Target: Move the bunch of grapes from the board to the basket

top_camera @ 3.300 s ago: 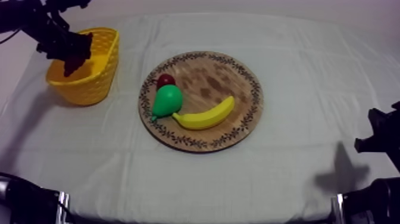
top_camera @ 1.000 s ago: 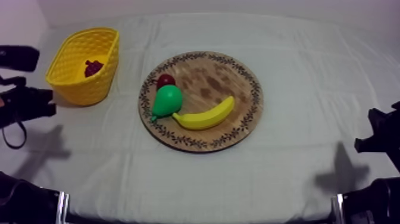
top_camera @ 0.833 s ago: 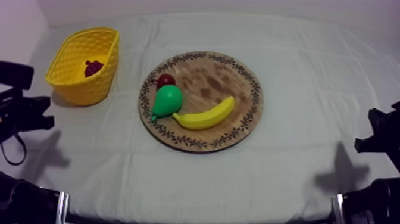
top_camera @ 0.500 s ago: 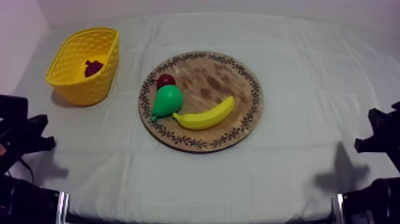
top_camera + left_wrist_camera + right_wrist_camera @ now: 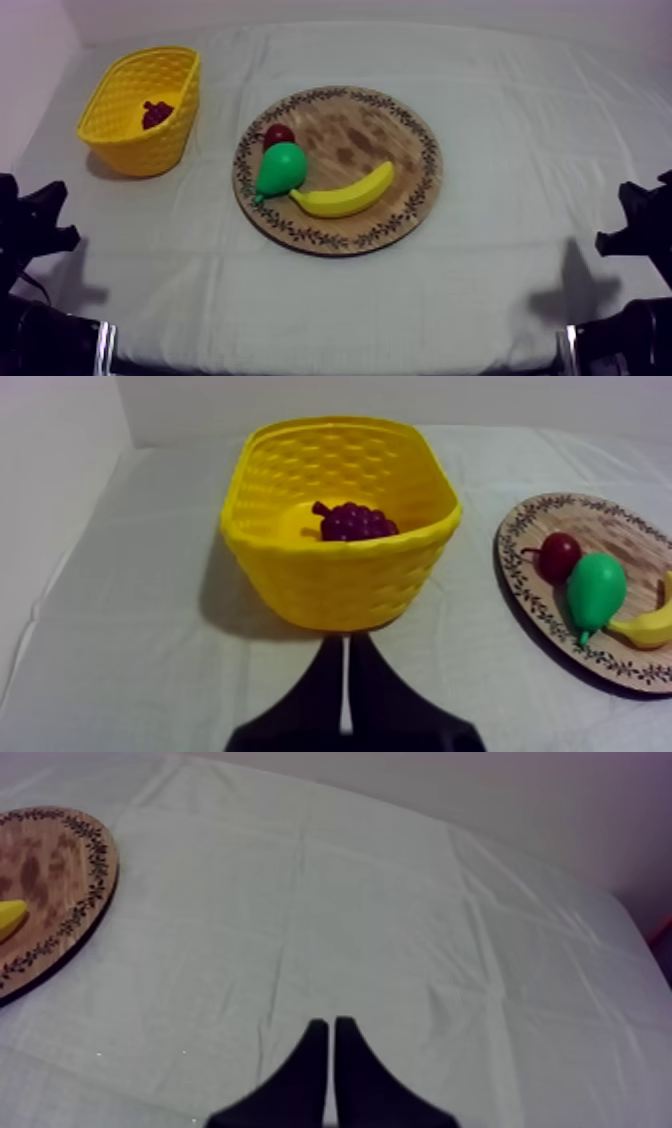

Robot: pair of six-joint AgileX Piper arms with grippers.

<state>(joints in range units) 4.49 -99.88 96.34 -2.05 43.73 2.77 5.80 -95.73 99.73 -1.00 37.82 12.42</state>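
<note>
Evidently the bunch of grapes (image 5: 355,523) lies in the yellow basket (image 5: 340,586), so left gripper (image 5: 346,676) and right gripper (image 5: 327,1052) rest closed, empty.

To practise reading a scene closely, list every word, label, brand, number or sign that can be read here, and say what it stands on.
None: no text can be read anywhere.
The wooden board has a leafy pattern on its rim, not letters.
The yellow basket, bunch of grapes, banana, pear, small red fruit and cloth bear no writing.
</note>
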